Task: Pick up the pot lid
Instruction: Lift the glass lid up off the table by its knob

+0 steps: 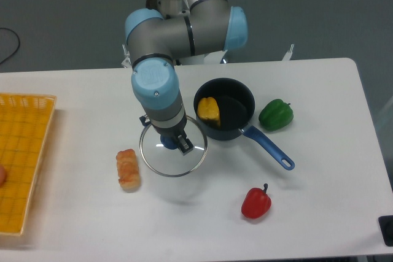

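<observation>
The white tabletop is cut off at the left and bottom. The arm comes straight down, so its wrist blocks most of the fingers, but they're clamped on the pot lid's knob. Far left of the fingers there's a yellow basket, chopped by the frame edge, with a sliver of something reddish in it that I can't make out. The glass pot lid hangs in the air from the fingers, its blue knob peeking out beside them. Just up and right sits the blue pot, with a yellow thing inside against the near wall. A green pepper is past the pot, a red pepper is well off to the lower right, and a bread roll is just lower left of the lid.
</observation>
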Robot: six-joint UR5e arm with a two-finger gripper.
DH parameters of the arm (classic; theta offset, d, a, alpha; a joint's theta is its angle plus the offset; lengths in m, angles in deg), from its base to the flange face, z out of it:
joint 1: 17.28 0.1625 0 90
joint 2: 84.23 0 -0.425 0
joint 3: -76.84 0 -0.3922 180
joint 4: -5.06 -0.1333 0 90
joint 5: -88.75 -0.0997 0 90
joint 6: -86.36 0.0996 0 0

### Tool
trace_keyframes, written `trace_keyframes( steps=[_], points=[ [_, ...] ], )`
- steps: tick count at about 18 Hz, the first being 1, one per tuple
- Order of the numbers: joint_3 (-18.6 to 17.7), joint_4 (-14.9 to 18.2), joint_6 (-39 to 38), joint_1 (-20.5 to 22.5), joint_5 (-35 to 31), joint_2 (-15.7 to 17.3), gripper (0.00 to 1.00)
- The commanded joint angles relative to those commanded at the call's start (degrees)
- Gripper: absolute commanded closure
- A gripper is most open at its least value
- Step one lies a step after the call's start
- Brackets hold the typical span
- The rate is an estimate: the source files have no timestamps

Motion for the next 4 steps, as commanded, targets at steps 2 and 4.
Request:
trace_keyframes(
  steps=[2, 4],
  points=[
    [-0.1, -0.1, 0.0, 0.3, 0.1, 0.0, 0.52],
    [0.0, -0.1, 0.0, 0.3, 0.2, 0.0, 0.52]
  ],
)
